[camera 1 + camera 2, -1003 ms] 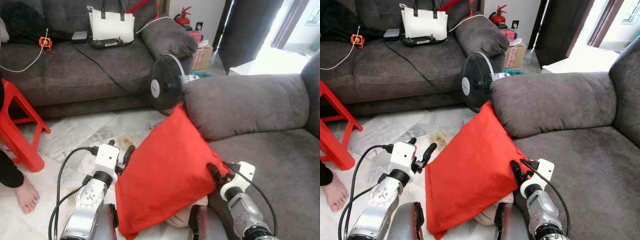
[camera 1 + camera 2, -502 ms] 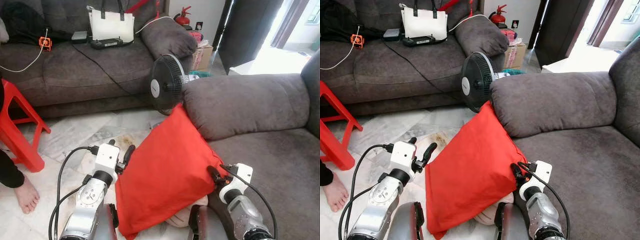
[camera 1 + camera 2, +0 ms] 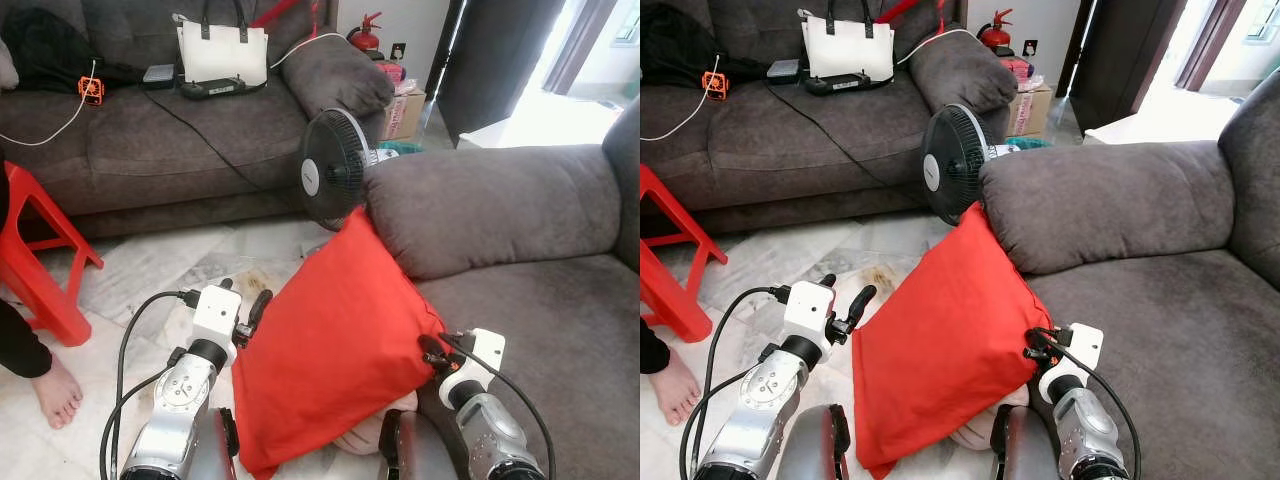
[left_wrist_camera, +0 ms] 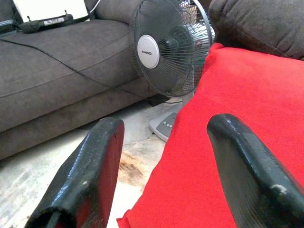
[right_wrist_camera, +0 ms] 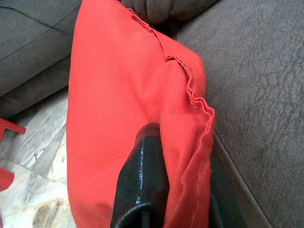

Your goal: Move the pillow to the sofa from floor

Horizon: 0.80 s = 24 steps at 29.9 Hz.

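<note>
Right tool (image 5: 190, 156) is clamped on the red pillow (image 3: 340, 340), which leans against the sofa (image 3: 500, 200), not yet on its seat; left tool (image 4: 166, 166) gapes beside it

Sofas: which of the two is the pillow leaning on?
The near sofa on the robot's right: the red pillow rests against its armrest. The far sofa holds the white handbag and stands apart from the pillow.
</note>
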Motion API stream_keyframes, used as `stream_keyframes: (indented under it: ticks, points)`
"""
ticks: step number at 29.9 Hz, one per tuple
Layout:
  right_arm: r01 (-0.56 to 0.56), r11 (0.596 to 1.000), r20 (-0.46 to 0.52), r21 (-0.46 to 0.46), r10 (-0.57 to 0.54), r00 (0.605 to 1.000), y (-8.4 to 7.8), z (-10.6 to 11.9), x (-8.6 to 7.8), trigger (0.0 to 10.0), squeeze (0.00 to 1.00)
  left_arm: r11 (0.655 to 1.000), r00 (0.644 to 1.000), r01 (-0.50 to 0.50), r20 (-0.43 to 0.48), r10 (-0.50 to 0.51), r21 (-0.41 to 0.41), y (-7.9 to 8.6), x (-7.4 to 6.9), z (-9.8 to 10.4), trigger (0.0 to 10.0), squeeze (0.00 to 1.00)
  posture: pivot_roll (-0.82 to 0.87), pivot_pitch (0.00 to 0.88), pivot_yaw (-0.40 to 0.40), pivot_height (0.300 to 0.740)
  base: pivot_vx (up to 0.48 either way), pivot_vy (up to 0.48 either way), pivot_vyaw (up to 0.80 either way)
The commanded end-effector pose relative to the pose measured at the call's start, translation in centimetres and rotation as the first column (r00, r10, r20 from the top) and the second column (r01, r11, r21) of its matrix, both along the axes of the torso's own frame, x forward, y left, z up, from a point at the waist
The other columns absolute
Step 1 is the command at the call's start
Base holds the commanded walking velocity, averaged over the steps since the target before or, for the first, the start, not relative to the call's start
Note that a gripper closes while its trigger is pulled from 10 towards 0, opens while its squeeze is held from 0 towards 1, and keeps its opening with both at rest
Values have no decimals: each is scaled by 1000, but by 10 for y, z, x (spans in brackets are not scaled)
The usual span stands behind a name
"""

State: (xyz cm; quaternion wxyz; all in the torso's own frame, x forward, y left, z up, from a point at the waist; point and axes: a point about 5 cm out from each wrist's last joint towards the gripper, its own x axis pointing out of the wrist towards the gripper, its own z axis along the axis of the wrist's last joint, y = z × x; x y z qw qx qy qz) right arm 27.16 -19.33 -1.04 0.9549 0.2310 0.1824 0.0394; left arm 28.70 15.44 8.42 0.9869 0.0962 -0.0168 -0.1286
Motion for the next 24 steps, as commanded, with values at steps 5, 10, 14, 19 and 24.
stream_keyframes:
  ticks: [5, 10, 14, 19, 24]
  points:
    - [10, 999, 13, -32, -10, 1000, -10, 1, -3, 0, 0, 1000, 1000, 19, -5, -19, 2, -3, 2, -1, 10000, 0, 115, 0, -70, 520, 0, 0, 0]
    - [19, 999, 20, -45, -18, 1000, -16, 0, -7, 0, 0, 1000, 1000, 19, -6, -19, 2, -2, 1, -1, 10000, 0, 113, 0, -67, 520, 0, 0, 0]
    - [43, 998, 45, -42, -41, 998, -18, 2, -8, 0, 0, 1000, 1000, 19, -9, -19, 5, -1, 1, -3, 10000, 0, 107, 0, -61, 520, 0, 0, 0]
    - [52, 998, 61, -41, -50, 997, -18, 3, -8, 0, 0, 1000, 1000, 26, -12, -26, 10, -2, 1, -3, 10000, 0, 106, 0, -52, 520, 0, 0, 0]
    - [54, 997, 65, -57, -51, 997, -17, 3, -8, 0, 0, 1000, 1000, 28, -10, -28, 13, 0, 3, -1, 10000, 0, 107, 0, -49, 520, 0, 0, 0]
